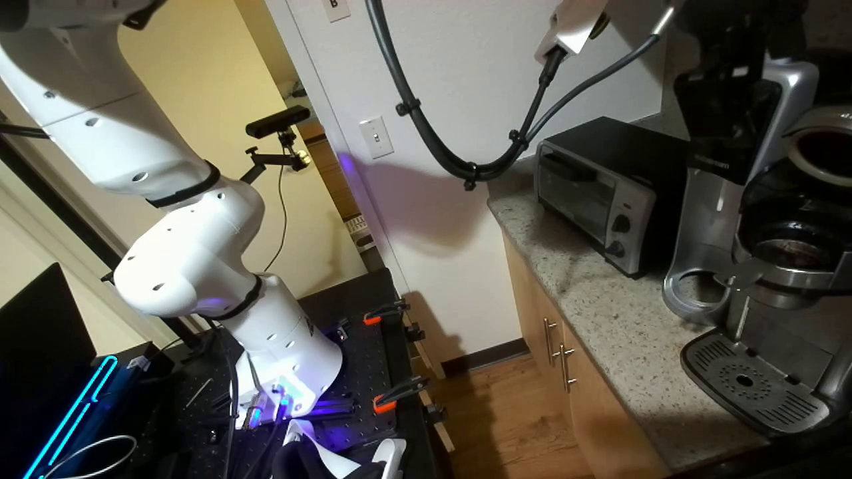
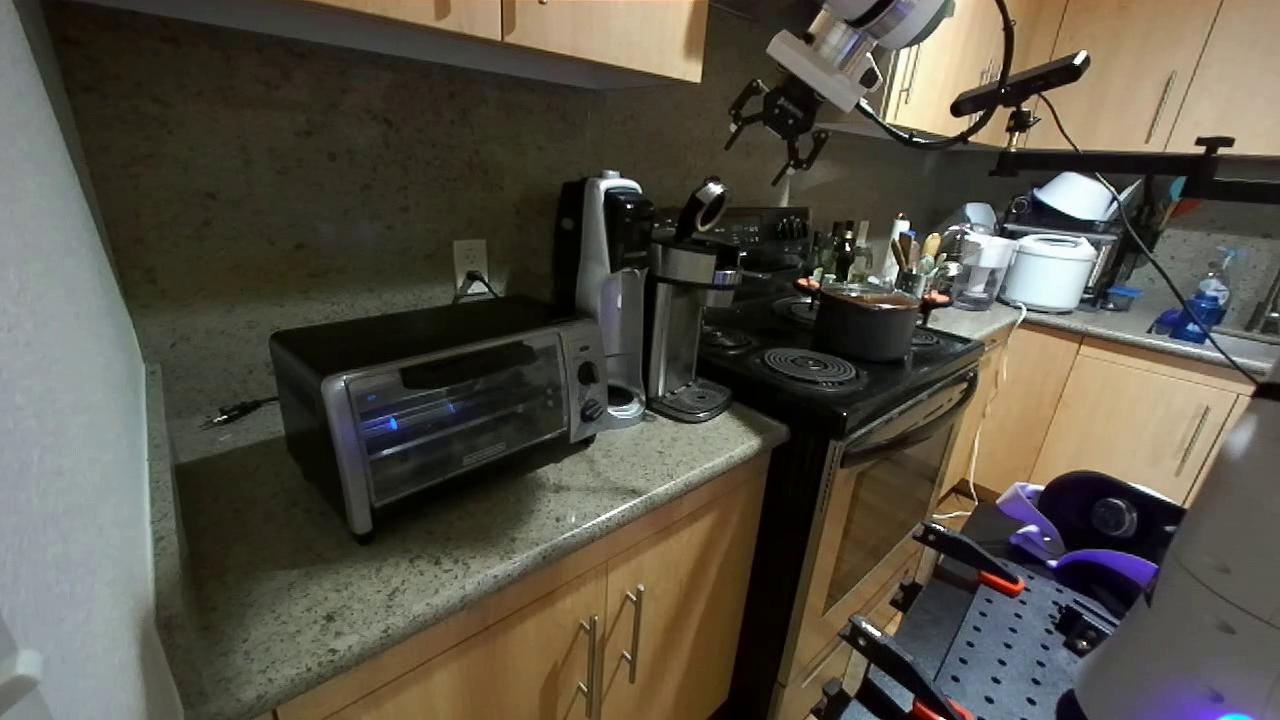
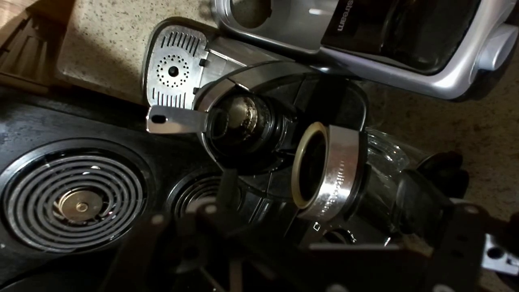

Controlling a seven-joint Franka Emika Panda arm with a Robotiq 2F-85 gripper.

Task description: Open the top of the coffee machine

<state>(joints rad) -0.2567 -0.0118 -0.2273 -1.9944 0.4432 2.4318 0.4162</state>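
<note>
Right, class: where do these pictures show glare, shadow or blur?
In an exterior view, the white arm glares and a soft shadow falls on the wall; in an exterior view, blue glints mark the toaster oven's door; in the wrist view, the gripper fingers are dark and blurred.

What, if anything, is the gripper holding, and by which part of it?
Nothing is held: in an exterior view, the gripper hangs in the air, jaws open, with nothing between them.
</note>
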